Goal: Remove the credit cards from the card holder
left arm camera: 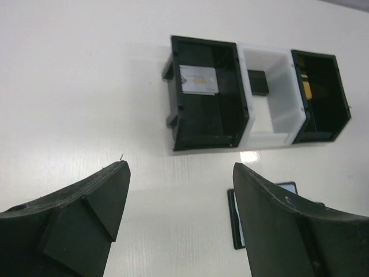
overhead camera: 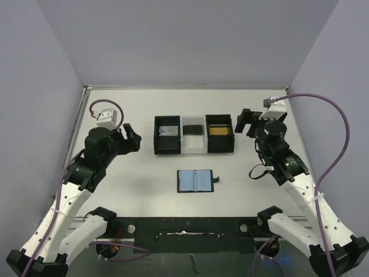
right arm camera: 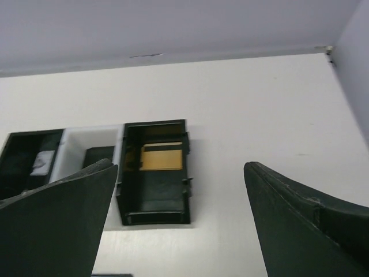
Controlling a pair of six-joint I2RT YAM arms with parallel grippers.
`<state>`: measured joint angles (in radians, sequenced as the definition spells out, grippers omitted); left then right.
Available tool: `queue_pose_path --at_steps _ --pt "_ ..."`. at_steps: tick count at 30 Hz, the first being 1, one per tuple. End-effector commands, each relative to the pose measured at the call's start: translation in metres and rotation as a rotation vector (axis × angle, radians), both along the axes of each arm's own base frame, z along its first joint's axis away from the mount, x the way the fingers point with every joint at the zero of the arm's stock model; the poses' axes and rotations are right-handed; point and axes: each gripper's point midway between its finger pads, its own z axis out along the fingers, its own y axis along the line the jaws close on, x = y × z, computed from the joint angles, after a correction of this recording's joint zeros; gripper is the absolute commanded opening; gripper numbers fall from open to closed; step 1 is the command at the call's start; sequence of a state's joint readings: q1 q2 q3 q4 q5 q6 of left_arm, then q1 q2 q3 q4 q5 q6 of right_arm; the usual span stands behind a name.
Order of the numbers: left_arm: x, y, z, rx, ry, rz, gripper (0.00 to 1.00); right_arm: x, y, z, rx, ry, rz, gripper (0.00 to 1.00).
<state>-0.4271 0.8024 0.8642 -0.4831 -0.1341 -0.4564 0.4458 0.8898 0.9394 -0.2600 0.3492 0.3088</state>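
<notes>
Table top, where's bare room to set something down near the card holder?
Bare table lies on both sides of the open card holder, and in a strip between it and the row of boxes. Behind the boxes, up to the back wall, is free too. Crowded: that row, with the left gripper and right gripper flanking it.

Soft overhead light leaves only faint shadows on the table (overhead camera: 132,179). In the left wrist view a small glare spot shines beside the white box (left arm camera: 265,124); the right wrist view looks dimmer.
</notes>
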Motion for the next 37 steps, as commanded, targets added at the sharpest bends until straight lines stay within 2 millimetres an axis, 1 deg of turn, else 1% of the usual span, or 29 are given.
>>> queue_pose_path --at_steps 1,2,3,4,5,7,8,9,11,15,17,19,21,23,25,29,32,35,37 --pt "0.013 0.031 0.02 0.051 -0.019 0.068 0.73 0.011 -0.056 -0.014 -0.117 -0.019 -0.189 0.98" --pt "0.016 0.037 0.019 0.047 -0.006 0.078 0.73 0.011 -0.073 -0.021 -0.122 0.002 -0.252 0.98" --pt "0.019 0.047 0.018 0.046 0.007 0.104 0.73 0.01 -0.084 -0.028 -0.119 0.022 -0.286 0.98" --pt "0.021 0.06 0.017 0.052 0.021 0.154 0.73 0.008 -0.094 -0.035 -0.106 0.042 -0.319 0.98" --pt "0.021 0.081 0.016 0.073 0.033 0.241 0.73 0.005 -0.103 -0.039 -0.086 0.057 -0.347 0.98" --pt "0.018 0.12 0.017 0.099 0.034 0.399 0.74 -0.002 -0.114 -0.042 -0.05 0.072 -0.363 0.98" --pt "0.014 0.133 0.021 0.107 0.021 0.45 0.75 -0.006 -0.115 -0.04 -0.039 0.065 -0.353 0.98" --pt "0.011 0.142 0.026 0.112 0.0 0.496 0.75 -0.01 -0.115 -0.036 -0.034 0.053 -0.338 0.98" --pt "0.005 0.153 0.037 0.11 -0.037 0.563 0.75 -0.018 -0.109 -0.018 -0.026 -0.006 -0.292 0.97" --pt "-0.005 0.167 0.056 0.079 -0.095 0.672 0.75 -0.034 -0.091 0.03 0.008 -0.156 -0.177 0.98" --pt "-0.014 0.176 0.064 0.073 -0.116 0.734 0.75 -0.042 -0.079 0.051 0.013 -0.208 -0.101 0.98" --pt "-0.021 0.181 0.072 0.076 -0.138 0.767 0.75 -0.05 -0.07 0.07 0.004 -0.241 -0.036 0.98" --pt "-0.026 0.182 0.08 0.069 -0.166 0.769 0.75 -0.057 -0.064 0.086 -0.005 -0.258 0.006 0.98" --pt "-0.03 0.181 0.087 0.061 -0.191 0.768 0.75 -0.064 -0.062 0.1 -0.013 -0.27 0.02 0.98" --pt "-0.035 0.181 0.095 0.049 -0.216 0.77 0.75 -0.07 -0.066 0.109 -0.032 -0.272 0.011 0.98" --pt "-0.039 0.179 0.109 0.017 -0.268 0.764 0.75 -0.074 -0.084 0.104 -0.042 -0.233 -0.093 0.98" --pt "-0.038 0.175 0.116 0.004 -0.288 0.735 0.75 -0.071 -0.089 0.095 -0.044 -0.212 -0.12 0.98" --pt "-0.032 0.165 0.115 0.019 -0.267 0.666 0.75 -0.066 -0.088 0.086 -0.039 -0.181 -0.122 0.98" --pt "-0.03 0.163 0.113 0.027 -0.259 0.65 0.76 -0.062 -0.088 0.082 -0.037 -0.163 -0.125 0.98"
